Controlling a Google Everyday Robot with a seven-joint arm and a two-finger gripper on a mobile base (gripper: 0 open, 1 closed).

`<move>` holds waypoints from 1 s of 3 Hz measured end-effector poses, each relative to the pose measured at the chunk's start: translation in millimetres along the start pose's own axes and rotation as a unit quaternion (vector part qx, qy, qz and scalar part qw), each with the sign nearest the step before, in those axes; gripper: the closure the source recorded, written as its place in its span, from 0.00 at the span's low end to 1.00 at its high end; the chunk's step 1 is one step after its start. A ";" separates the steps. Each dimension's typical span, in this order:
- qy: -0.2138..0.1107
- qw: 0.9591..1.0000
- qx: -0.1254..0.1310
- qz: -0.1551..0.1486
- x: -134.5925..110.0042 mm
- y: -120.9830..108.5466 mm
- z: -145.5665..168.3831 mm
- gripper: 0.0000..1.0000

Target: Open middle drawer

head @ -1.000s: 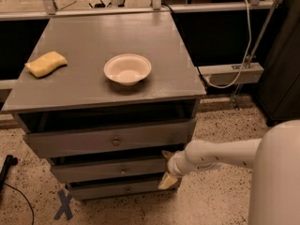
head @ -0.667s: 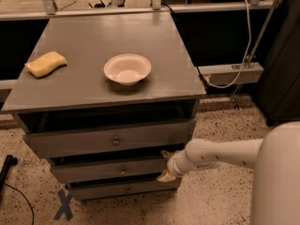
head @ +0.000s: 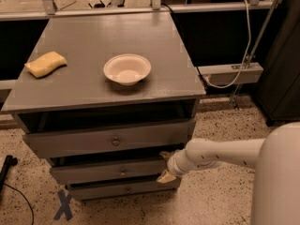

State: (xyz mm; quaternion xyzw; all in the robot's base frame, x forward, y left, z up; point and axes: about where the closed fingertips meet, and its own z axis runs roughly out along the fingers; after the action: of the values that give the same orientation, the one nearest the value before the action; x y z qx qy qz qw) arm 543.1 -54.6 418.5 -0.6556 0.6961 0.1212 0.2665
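The grey cabinet [head: 108, 86] has three stacked drawers. The middle drawer [head: 93, 171] has a flat grey front with a small brass knob [head: 123, 172] and stands a little out, with a dark gap above it. My gripper [head: 165, 166] is at the right end of this drawer front, well to the right of the knob. Its two fingers are spread, one finger [head: 165, 154] at the front's top edge and the other by its lower edge. I cannot tell whether they touch the front. My white arm [head: 220, 154] reaches in from the right.
A taller top drawer [head: 70, 143] sits above and a slim bottom drawer [head: 103, 190] below. A white bowl [head: 127, 69] and a yellow sponge [head: 45, 63] lie on the cabinet top. A blue X mark [head: 64, 204] is on the speckled floor at lower left.
My gripper has shifted very slightly left along the right end of the middle drawer front. The drawers have not visibly moved.
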 end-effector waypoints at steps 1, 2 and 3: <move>0.000 1.000 0.000 0.000 -0.9 -0.3 -1.4 0.33; 0.000 1.000 0.000 0.000 -1.4 -0.4 -2.3 0.33; 0.000 1.000 0.000 0.000 -1.4 -0.4 -2.3 0.34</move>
State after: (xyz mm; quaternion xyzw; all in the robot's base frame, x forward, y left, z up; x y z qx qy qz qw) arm 542.9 -54.7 421.2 -0.6556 0.6961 0.1213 0.2665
